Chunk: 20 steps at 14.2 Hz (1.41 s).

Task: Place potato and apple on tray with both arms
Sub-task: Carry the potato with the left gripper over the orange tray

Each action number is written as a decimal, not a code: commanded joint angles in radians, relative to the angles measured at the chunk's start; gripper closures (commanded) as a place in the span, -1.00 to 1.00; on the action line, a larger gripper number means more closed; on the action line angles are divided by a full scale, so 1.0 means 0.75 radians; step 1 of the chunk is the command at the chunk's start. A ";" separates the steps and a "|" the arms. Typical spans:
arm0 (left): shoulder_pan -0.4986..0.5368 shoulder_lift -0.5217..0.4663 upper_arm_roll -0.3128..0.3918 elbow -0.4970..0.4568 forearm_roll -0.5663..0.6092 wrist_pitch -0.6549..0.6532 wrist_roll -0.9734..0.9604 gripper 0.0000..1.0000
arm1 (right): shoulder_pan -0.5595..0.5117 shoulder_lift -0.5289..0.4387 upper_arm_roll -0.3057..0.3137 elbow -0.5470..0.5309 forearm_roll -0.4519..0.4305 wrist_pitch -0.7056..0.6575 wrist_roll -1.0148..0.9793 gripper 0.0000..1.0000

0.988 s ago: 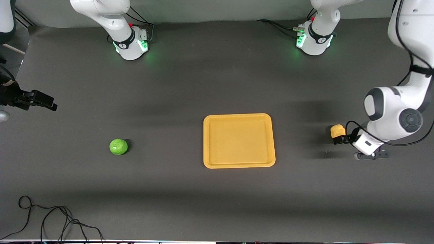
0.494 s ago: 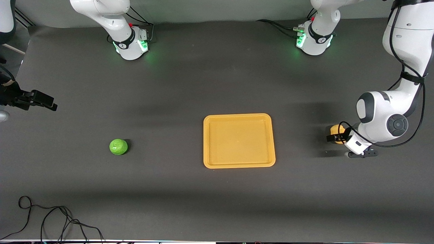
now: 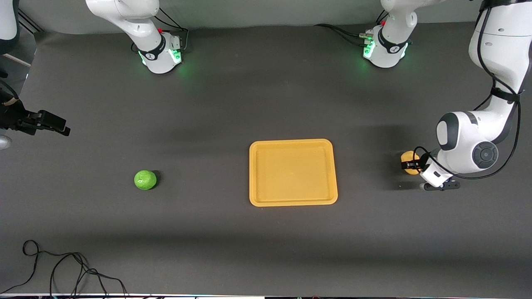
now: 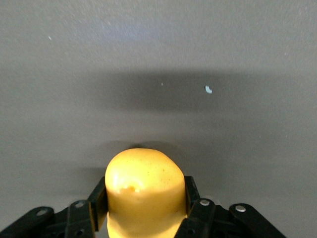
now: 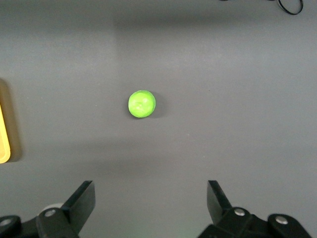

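Observation:
The yellow-tan potato [image 3: 408, 159] lies toward the left arm's end of the table, beside the orange-yellow tray [image 3: 293, 142]. My left gripper [image 3: 410, 164] is down at table height, shut on the potato [image 4: 143, 188], one black finger [image 4: 98, 201] pressed to each side of it. The bright green apple [image 3: 145, 180] sits alone toward the right arm's end, on the tray's other flank. My right gripper [image 3: 65, 128] hangs open over the table edge at that end. In the right wrist view the apple [image 5: 142, 103] lies well ahead of the right gripper [image 5: 151, 198].
Nothing lies on the tray; one corner of the tray [image 5: 4, 141] shows in the right wrist view. A black cable [image 3: 62, 265] loops along the table's near edge toward the right arm's end. The two arm bases [image 3: 160, 54] [image 3: 384, 50] stand along the back edge.
My left gripper came down around the potato and shut on it, shifting a little toward the tray. The right arm and the apple have stayed still.

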 commanded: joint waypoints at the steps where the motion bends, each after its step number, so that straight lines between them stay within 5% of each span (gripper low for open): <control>1: -0.012 -0.048 -0.011 0.008 0.013 -0.101 -0.009 0.19 | 0.017 0.007 -0.012 0.021 -0.002 -0.013 -0.009 -1.00; 6: -0.014 -0.189 -0.176 0.318 -0.050 -0.471 -0.011 0.42 | 0.017 0.011 -0.008 0.019 -0.002 -0.013 -0.005 -1.00; 10: -0.043 -0.177 -0.332 0.587 -0.195 -0.725 -0.084 0.95 | 0.021 0.024 -0.002 0.011 -0.002 -0.007 -0.005 -1.00; 15: -0.296 -0.081 -0.361 0.562 -0.175 -0.546 -0.450 0.94 | 0.025 0.024 -0.002 0.009 -0.002 -0.007 -0.005 -1.00; 20: -0.448 0.060 -0.355 0.346 -0.118 -0.076 -0.682 1.00 | 0.023 0.042 -0.004 0.009 -0.002 -0.005 -0.005 -1.00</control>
